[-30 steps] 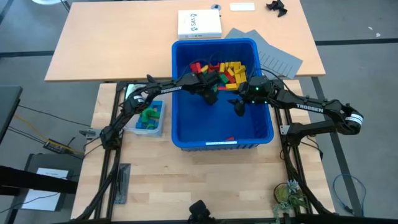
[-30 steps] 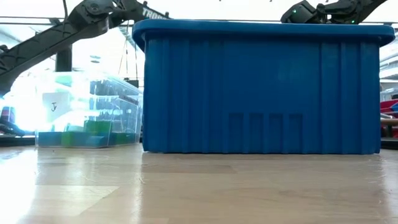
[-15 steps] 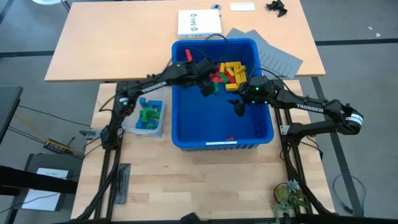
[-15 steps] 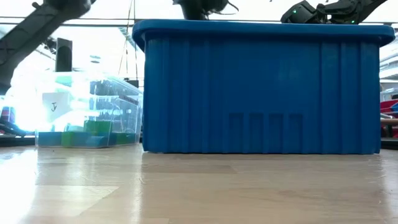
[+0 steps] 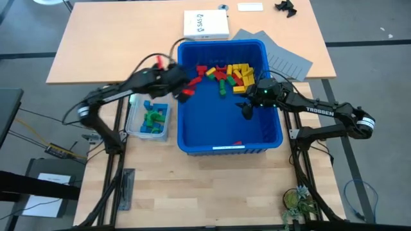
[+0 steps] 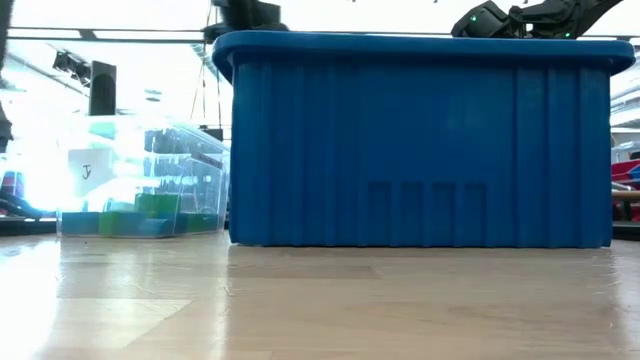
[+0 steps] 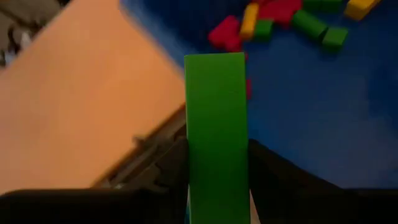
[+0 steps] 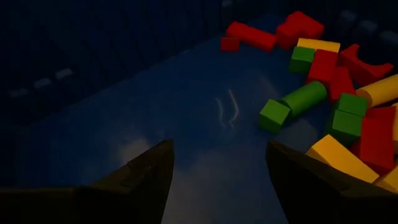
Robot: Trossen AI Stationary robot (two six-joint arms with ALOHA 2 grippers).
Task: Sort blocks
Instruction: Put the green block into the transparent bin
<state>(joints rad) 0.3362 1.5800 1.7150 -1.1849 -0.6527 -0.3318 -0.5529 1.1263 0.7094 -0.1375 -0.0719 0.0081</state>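
Note:
A long green block [image 7: 216, 124] sits between the fingers of my left gripper [image 5: 182, 86], which hangs over the left wall of the blue bin [image 5: 230, 149]. The other blocks [image 5: 232, 73], red, yellow and green, lie heaped on the bin's floor at its far end. My right gripper [image 5: 247, 110] hovers open inside the bin, near its right wall, above bare floor [image 8: 205, 143]. Left of the bin stands a clear tub [image 5: 151, 119] with green and blue blocks in it. My left gripper pinches the green block by its two long sides [image 7: 194, 163], one finger [image 7: 171, 165] on each. The block lies along the fingers and sticks out past their tips. It is lifted clear, above the bin's left rim.
Beyond the bin, on the far table, lie a white box [image 5: 205, 24] and grey sheets [image 5: 282, 54]. One red block [image 5: 237, 143] lies by the bin's near wall. In the low view the bin [image 6: 420, 140] and the tub [image 6: 140, 180] stand side by side on the wooden table.
My left gripper has risen from the heap of blocks in the bin and swung toward the table's left edge, out over the bin's left wall, carrying the green block with it.

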